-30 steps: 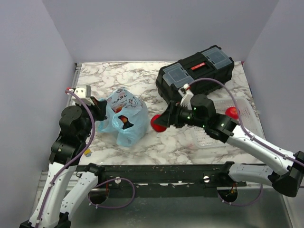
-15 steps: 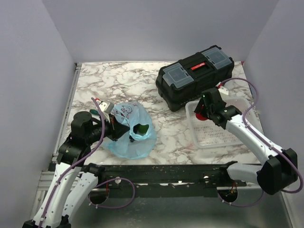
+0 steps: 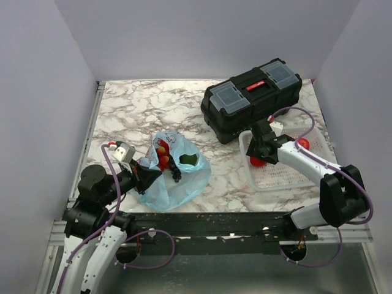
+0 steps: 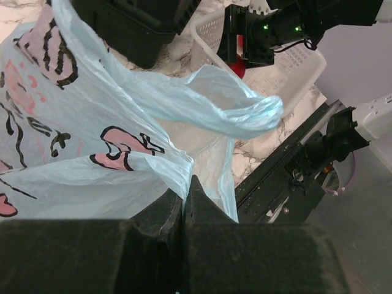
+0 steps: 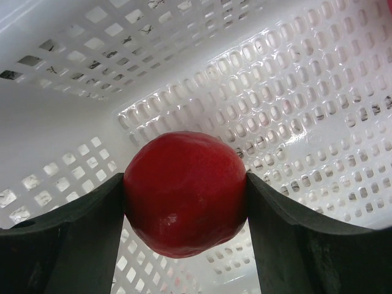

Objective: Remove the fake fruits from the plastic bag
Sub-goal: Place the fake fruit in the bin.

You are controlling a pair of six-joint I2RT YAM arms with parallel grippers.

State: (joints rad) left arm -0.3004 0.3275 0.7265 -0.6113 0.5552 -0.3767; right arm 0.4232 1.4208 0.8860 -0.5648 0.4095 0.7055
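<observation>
So the right gripper (image 5: 185, 205) is clamped on a glossy round red plastic fruit (image 5: 184, 184), holding it inside the white mesh plastic basket (image 5: 294, 98). Meanwhile the left gripper (image 4: 184, 195) pinches the edge of the thin light-blue printed plastic bag (image 4: 92, 141). The bag lies on the marble table (image 3: 135, 110), with a green fruit (image 3: 188, 160) and red ones (image 3: 162, 160) showing in its mouth.

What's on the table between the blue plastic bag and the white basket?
Nothing; the top view shows only bare marble table between the plastic bag and the white basket.
</observation>
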